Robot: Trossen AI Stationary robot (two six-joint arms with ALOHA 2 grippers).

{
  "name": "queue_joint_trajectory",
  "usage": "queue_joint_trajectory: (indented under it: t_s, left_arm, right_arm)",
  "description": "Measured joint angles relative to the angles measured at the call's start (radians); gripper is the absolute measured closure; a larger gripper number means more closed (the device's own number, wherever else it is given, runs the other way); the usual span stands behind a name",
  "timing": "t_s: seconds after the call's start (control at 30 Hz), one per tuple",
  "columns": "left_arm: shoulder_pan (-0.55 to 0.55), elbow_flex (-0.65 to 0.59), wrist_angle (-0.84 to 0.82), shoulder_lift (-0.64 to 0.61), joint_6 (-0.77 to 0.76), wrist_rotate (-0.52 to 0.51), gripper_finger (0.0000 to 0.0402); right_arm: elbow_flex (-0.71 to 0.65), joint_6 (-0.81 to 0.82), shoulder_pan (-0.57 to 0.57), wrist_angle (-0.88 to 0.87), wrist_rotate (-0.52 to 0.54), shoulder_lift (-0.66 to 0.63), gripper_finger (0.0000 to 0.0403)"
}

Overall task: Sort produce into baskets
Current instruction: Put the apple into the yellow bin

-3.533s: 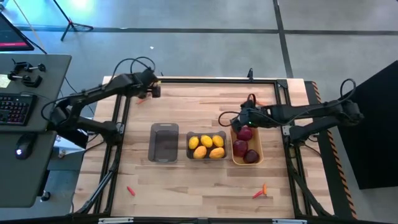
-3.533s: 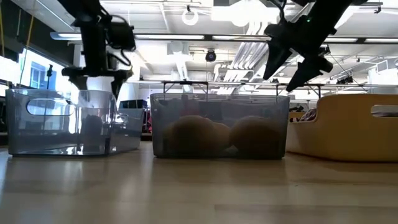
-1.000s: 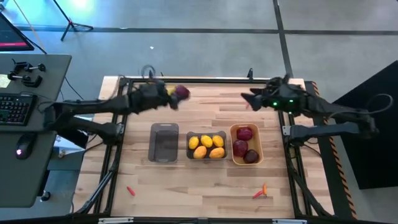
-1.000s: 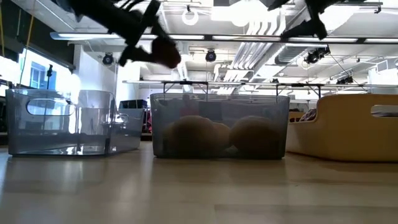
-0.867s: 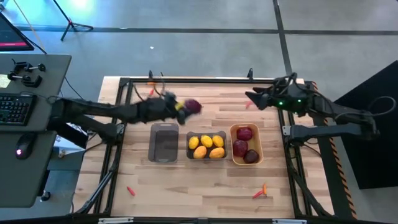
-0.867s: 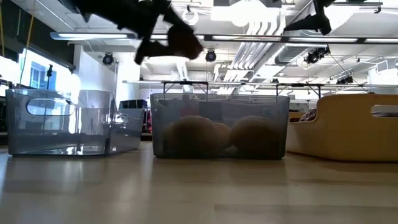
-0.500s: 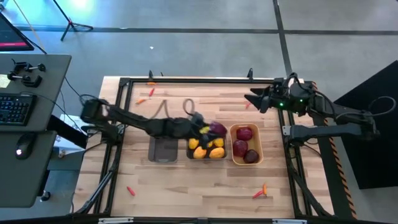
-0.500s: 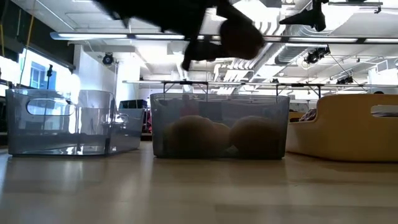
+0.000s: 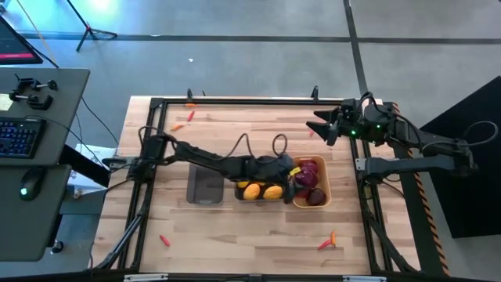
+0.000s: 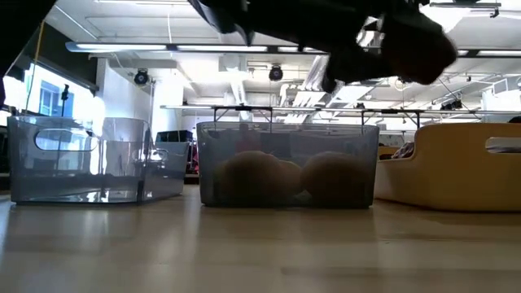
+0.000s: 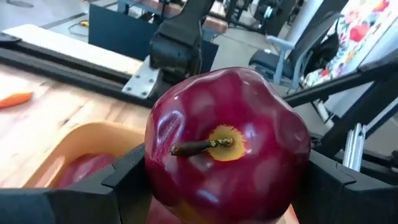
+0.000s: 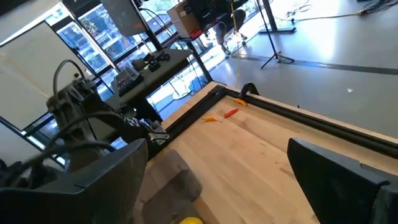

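In the low view the lemons (image 10: 285,181) are showing only as blurred lumps through the smoky middle basket (image 10: 286,165), and the left arm is cutting off the view above it. The left tool (image 11: 227,180) is clamping a dark red apple (image 11: 227,146) between its fingers, hanging over the orange-yellow basket (image 9: 324,188), which is hiding most of its own apples. At two o'clock on the wooden bench (image 9: 258,227), the right tool (image 9: 322,128) is waiting wide open and empty, with three peppers (image 12: 221,115) lying far off and an office room beyond.
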Motion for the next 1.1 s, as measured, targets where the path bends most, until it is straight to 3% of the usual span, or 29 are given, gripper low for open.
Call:
queue_joint_trajectory:
  t_s: [0.3, 0.5, 0.63, 1.1]
  left_arm:
    - [0.024, 0.06, -0.008, 0.076, -0.17, 0.002, 0.0128]
    - [0.043, 0.06, 0.01, 0.076, -0.139, 0.005, 0.0128]
    - [0.066, 0.06, 0.021, 0.076, -0.118, 0.065, 0.0122]
    - [0.064, 0.06, 0.039, 0.076, -0.039, 0.08, 0.002]
  right_arm:
    - [0.0, 0.03, 0.0, -0.003, 0.034, 0.007, 0.0027]
    - [0.0, 0.058, 0.0, -0.008, 0.06, 0.033, 0.0027]
    - [0.0, 0.082, 0.0, -0.019, 0.06, 0.065, 0.0027]
    - [0.0, 0.056, 0.0, 0.01, 0.058, 0.083, 0.0027]
